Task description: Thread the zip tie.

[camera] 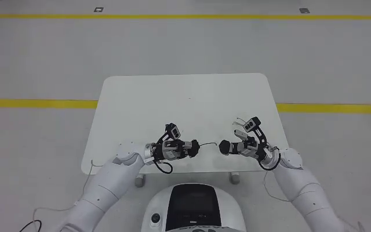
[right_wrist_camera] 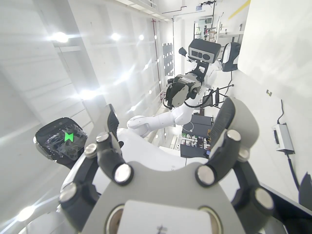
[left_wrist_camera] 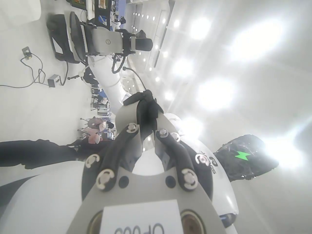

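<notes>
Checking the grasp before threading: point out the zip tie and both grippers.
zip tie (camera: 207, 142), top view, exposed strap.
left gripper (left_wrist_camera: 146, 99), left wrist view, between closed fingertips.
right gripper (right_wrist_camera: 169, 109), right wrist view, gap between open fingertips.

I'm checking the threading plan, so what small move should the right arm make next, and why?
Probably ease the right gripper toward the free end of the zip tie and close on it. The left gripper is shut on the zip tie, whose free end points at the open right gripper across a small gap.
</notes>
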`<control>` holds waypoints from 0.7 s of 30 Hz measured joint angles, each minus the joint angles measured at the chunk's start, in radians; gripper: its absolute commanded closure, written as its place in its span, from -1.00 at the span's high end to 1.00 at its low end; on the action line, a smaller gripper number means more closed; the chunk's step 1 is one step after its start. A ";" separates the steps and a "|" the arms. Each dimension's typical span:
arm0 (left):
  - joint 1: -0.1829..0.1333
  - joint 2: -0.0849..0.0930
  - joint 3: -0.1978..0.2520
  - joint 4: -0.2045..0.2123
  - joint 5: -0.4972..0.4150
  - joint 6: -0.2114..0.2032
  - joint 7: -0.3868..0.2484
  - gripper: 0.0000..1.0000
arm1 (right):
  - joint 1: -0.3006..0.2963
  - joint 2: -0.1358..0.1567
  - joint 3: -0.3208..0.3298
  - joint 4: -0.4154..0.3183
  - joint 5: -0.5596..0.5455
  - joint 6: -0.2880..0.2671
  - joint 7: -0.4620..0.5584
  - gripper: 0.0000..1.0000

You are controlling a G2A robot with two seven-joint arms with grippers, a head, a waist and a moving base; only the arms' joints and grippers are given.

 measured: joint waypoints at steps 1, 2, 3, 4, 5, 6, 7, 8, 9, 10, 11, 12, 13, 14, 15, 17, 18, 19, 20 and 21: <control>0.000 0.000 0.000 0.000 0.000 0.000 0.000 -1.00 | 0.000 0.000 0.000 0.000 0.000 0.000 0.000 1.00; 0.000 0.000 0.000 0.000 0.000 0.000 0.000 -1.00 | 0.000 0.000 0.000 0.000 0.000 0.000 0.000 1.00; 0.000 0.000 0.000 0.000 0.000 0.000 0.000 -1.00 | 0.000 0.000 0.000 0.000 0.000 0.000 0.000 1.00; 0.000 0.000 0.000 0.000 0.000 0.000 0.000 -1.00 | 0.000 0.000 0.000 0.000 0.000 0.000 0.000 1.00; 0.000 0.000 0.000 0.000 0.000 0.000 0.000 -1.00 | 0.000 0.000 0.000 0.000 0.000 0.000 0.000 1.00; 0.000 0.000 0.000 0.000 0.000 0.000 0.000 -1.00 | 0.000 0.000 0.000 0.000 0.000 0.000 0.000 1.00; 0.000 0.000 0.000 0.000 0.000 0.000 0.000 -1.00 | 0.000 0.000 0.000 0.000 0.000 0.000 0.000 1.00; 0.000 0.000 0.000 0.000 0.000 0.000 0.000 -1.00 | -0.001 0.000 0.000 -0.002 -0.001 0.001 -0.003 1.00; 0.000 0.000 0.000 0.000 0.000 0.000 0.000 -1.00 | -0.004 0.000 0.000 -0.009 -0.002 0.002 -0.011 1.00; 0.000 0.000 0.000 0.000 0.000 0.000 0.000 -1.00 | -0.008 -0.001 0.000 -0.018 -0.001 0.003 -0.018 1.00; 0.000 0.000 0.000 0.000 0.000 0.000 0.000 -1.00 | -0.012 -0.001 0.002 -0.030 0.006 0.003 -0.011 1.00; 0.000 0.000 0.000 0.000 0.000 0.000 0.000 -1.00 | -0.014 -0.001 0.002 -0.036 0.016 0.004 0.005 1.00; 0.000 0.000 0.000 0.000 0.000 0.000 0.000 -1.00 | -0.014 -0.001 0.003 -0.038 0.030 0.005 0.026 1.00; 0.000 0.000 0.000 0.000 0.000 0.000 0.000 -1.00 | -0.014 -0.002 0.002 -0.036 0.051 0.008 0.056 1.00; 0.000 0.000 0.000 0.000 0.000 0.000 0.000 -1.00 | -0.012 -0.003 0.001 -0.033 0.064 0.010 0.075 1.00; 0.000 0.000 0.000 0.000 0.000 0.000 0.000 -1.00 | -0.006 -0.006 -0.007 -0.021 0.076 0.012 0.095 1.00; 0.000 0.000 0.000 0.000 0.000 0.000 0.000 -1.00 | -0.002 -0.008 -0.014 -0.016 0.077 0.017 0.096 1.00; 0.000 0.000 0.000 0.000 0.000 0.000 0.000 -1.00 | 0.002 -0.010 -0.022 -0.010 0.079 0.023 0.096 1.00; 0.000 0.000 0.000 0.000 0.000 0.000 0.000 -1.00 | 0.010 -0.012 -0.032 -0.001 0.081 0.029 0.095 1.00; 0.000 0.000 0.000 0.000 0.000 0.000 0.000 -1.00 | 0.016 -0.014 -0.041 0.006 0.081 0.035 0.094 1.00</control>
